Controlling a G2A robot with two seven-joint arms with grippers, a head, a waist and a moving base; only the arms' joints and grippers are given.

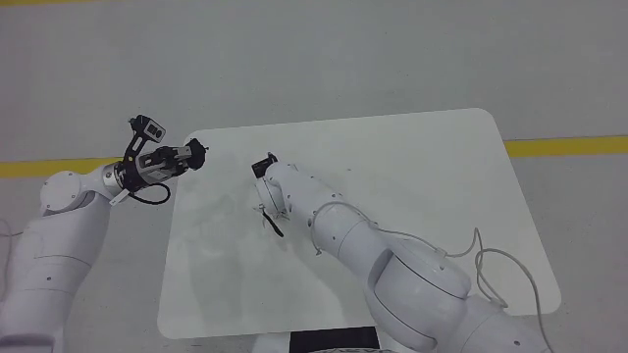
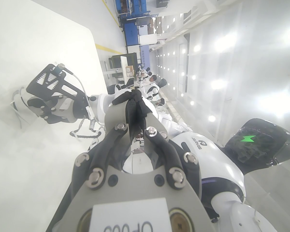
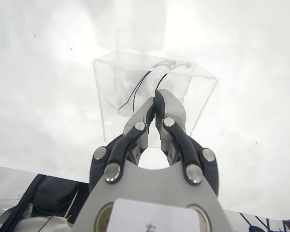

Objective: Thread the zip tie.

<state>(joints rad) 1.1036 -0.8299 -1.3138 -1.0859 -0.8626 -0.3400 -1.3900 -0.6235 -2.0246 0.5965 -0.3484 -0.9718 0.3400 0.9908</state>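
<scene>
The left gripper (image 1: 195, 153), a grey two-fingered claw with black wrapping on its tips, sits over the left edge of the rounded white table (image 1: 412, 186). In the left wrist view its fingers (image 2: 125, 112) are clenched tip against tip, and I cannot make out anything between them beyond the dark wrapping. Ahead of it and well apart, farther in over the table, is the right arm's wrist with its black camera bracket (image 2: 53, 83).

The right gripper (image 3: 155, 98), the same grey claw with ribbed black pads (image 3: 150, 115), points down at the tabletop with its jaws pressed together. It pinches the end of the thin black plastic zip tie (image 3: 161, 80), whose strand rises straight out of the fingertips. Just beyond those tips stands a small clear plastic box (image 3: 116, 85), touching the table. The strand runs from the tips up to the box's top face, where it shows as two short dark arcs, and a second length drops down inside the box on the side away from the pinched end. In the top view the gripper's own cable is a short black line directly below the right wrist.
</scene>
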